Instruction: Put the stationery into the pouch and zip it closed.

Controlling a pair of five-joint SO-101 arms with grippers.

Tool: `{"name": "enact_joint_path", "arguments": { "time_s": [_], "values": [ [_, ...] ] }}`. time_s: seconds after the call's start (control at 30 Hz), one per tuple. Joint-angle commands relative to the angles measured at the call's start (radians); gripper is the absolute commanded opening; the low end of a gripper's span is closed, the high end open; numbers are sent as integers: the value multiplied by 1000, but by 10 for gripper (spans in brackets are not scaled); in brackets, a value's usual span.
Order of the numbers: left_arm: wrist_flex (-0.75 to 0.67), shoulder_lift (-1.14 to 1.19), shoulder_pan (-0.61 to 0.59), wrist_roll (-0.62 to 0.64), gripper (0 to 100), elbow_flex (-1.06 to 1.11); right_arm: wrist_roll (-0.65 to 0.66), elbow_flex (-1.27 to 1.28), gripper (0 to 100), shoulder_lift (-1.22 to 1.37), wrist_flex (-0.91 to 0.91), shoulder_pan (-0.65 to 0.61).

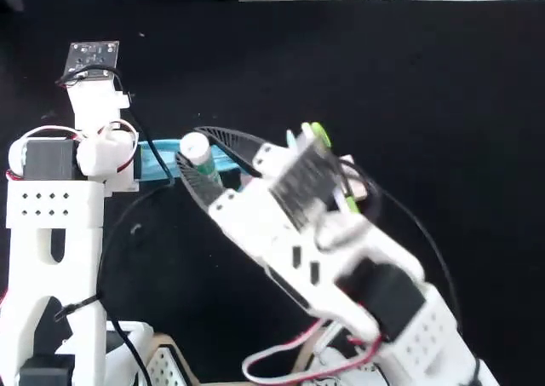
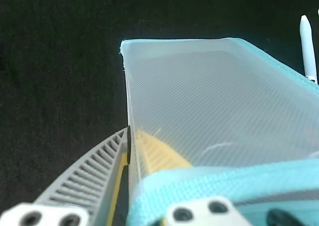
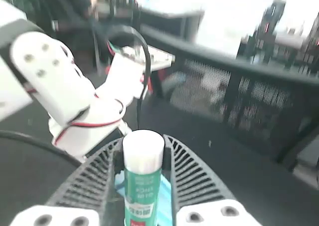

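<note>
Closest in, pinched in the right hand (image 3: pixel 143 156) — the glue stick (image 3: pixel 143 171), white cap up, green barrel squeezed between the ribbed fingers (image 3: pixel 194 176). Just beneath, a strip of teal: the pouch (image 2: pixel 214 101), black surface (image 1: pixel 426 79) all round it.

Best to line the barrel up along the pouch's teal edge, tip the lower end in first, and let go only with most of the barrel past the trim. Can't tell from here how far open the mouth is, so worth going slowly.

At the pouch's end, the left hand (image 2: pixel 130 151), pressed together on the teal border. Firm pinch wanted there, to stop the fabric sliding under the push. Something yellow showing through the mesh beside that grip — hard to say what.

On pose: right arm (image 1: pixel 341 250) slanting from the near right corner in to the middle, wrist rolled over. Left arm (image 1: pixel 51 224) standing at the near left, wrist turned in toward the pouch.

Farther off, a green pen (image 1: pixel 320 134) poking out past the right arm, and a white pen (image 2: pixel 307 46) beyond the pouch's far side.
</note>
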Motion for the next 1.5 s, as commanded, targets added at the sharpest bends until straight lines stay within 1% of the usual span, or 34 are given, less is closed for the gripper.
{"name": "enact_joint_path", "arguments": {
  "time_s": [0.0,0.1,0.2,0.27,0.53,0.63,0.77,0.87,0.93,1.03,1.1,1.17,1.27,1.37,1.47],
  "values": [
    [-2,29,30,12,30,70,-9,194,11,-160,-241,-8],
    [-2,29,30,12,30,70,-9,358,11,-213,-459,-8],
    [-2,29,30,12,30,71,-11,452,11,-234,-611,-9],
    [-2,29,30,12,30,71,-11,467,11,-232,-647,-9],
    [-2,29,30,12,30,71,-6,492,11,-223,-689,-8],
    [0,29,30,12,30,71,-2,541,11,-159,-792,-2],
    [0,29,30,12,30,71,-2,556,11,-12,-945,-2],
    [2,35,25,12,30,71,-2,556,11,85,-1008,-2],
    [0,40,22,12,30,71,-2,556,11,101,-1017,-2],
    [0,32,24,12,30,73,-2,568,11,74,-1005,-2],
    [0,29,24,12,30,73,-2,573,11,41,-944,-2],
    [0,29,22,12,30,73,-2,567,12,-1,-845,-2],
    [0,29,27,12,30,71,-6,498,24,-35,-632,-3],
    [0,29,28,12,30,71,-9,381,112,-31,-420,-6],
    [0,29,28,12,30,71,-9,277,194,4,-281,-8]
  ]
}}
